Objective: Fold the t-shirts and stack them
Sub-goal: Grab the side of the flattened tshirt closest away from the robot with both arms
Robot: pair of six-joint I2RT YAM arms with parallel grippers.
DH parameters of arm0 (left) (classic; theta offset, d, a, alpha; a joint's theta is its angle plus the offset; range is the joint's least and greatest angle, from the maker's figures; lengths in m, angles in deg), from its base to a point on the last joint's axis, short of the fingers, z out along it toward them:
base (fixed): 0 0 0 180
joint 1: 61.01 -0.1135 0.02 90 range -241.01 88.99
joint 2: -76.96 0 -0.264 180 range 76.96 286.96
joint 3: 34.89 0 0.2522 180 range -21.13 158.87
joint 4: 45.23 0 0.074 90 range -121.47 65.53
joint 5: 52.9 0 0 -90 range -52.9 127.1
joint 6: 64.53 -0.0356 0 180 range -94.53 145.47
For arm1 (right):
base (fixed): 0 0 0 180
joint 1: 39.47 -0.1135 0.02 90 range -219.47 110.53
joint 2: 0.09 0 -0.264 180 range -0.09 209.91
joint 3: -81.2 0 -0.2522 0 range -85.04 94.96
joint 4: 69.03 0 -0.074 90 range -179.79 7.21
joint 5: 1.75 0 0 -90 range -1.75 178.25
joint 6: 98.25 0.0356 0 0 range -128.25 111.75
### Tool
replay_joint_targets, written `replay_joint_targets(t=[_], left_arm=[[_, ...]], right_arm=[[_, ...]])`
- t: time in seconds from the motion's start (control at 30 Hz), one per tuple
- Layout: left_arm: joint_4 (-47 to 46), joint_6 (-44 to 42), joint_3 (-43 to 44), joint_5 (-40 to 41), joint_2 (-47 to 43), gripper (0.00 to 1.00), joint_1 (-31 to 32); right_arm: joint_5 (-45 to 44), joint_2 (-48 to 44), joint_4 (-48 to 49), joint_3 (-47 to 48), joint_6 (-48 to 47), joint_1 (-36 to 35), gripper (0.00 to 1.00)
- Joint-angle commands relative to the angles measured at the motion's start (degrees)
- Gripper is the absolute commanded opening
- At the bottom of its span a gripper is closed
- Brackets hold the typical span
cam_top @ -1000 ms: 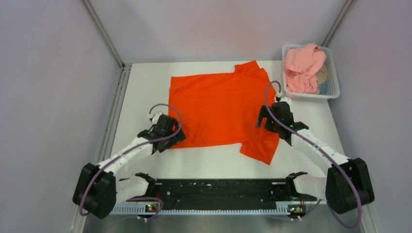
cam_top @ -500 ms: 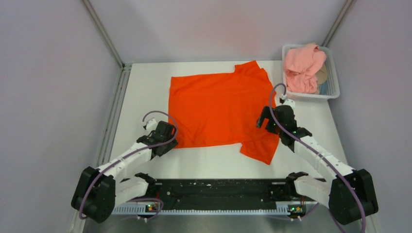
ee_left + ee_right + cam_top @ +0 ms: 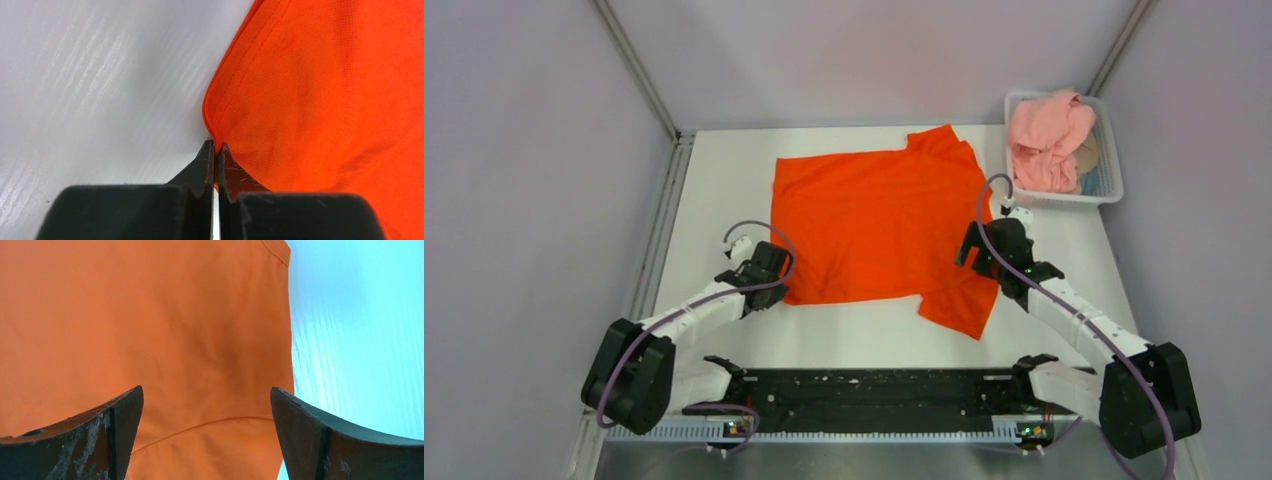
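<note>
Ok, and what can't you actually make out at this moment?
1. Left wrist view: the left gripper is shut at the orange t-shirt corner, and its fingers hide whether any cloth is caught.
2. Right wrist view: the right gripper is open over the orange t-shirt, but whether it touches the cloth cannot be judged.
3. Top view: the pink t-shirt covers most of the basket, and the things beneath it are too small to name.

- Spread t-shirt [image 3: 874, 225] centred on our table [image 3: 724, 180]
- Left gripper [image 3: 769, 287] at its near-left corner, right gripper [image 3: 972, 247] over its right side
- Bunched t-shirt [image 3: 1046, 135] in the basket [image 3: 1112, 160], far right
</note>
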Motion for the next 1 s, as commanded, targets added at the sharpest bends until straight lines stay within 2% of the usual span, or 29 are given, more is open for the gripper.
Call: replay_joint_targets(t=[0.0,0.1,0.23,0.37,0.47,0.6,0.7,0.8,0.97], left_arm=[[1.15,-0.51,-0.48,-1.72,0.27,0.00,0.14],[1.31,-1.50,-0.37,-1.60,-1.23,0.00,0.11],[1.59,-2.45,-0.46,-0.02,-2.37,0.00,0.13],[2.22,-2.06,-0.91,0.53,-2.67,0.00,0.14],[1.11,-2.17,-1.49,0.11,-3.10,0.00,0.14],[1.02,-2.17,-1.81,0.42,-3.31,0.00,0.13],[1.51,-1.97,-1.89,1.02,-3.45,0.00,0.12],[1.86,-1.90,-1.75,1.26,-3.81,0.00,0.01],[2.87,-1.57,-1.75,2.17,-4.68,0.00,0.08]], right_arm=[[-1.19,0.10,-4.96,3.16,1.02,-0.11,0.94],[-1.02,-0.12,-10.53,4.09,1.62,-2.33,0.93],[-2.47,-1.10,-17.26,4.37,4.86,-9.31,0.88],[-4.43,-1.07,-28.42,5.28,9.07,-16.43,0.86],[-3.43,-1.38,-34.39,4.53,12.04,-18.45,0.79],[1.39,-1.28,-32.82,3.34,13.92,-19.41,0.69],[1.66,0.84,-31.12,1.35,14.55,-19.39,0.65],[3.37,3.12,-28.51,-0.20,14.79,-19.42,0.56],[3.12,4.29,-26.68,-2.52,15.91,-19.42,0.51]])
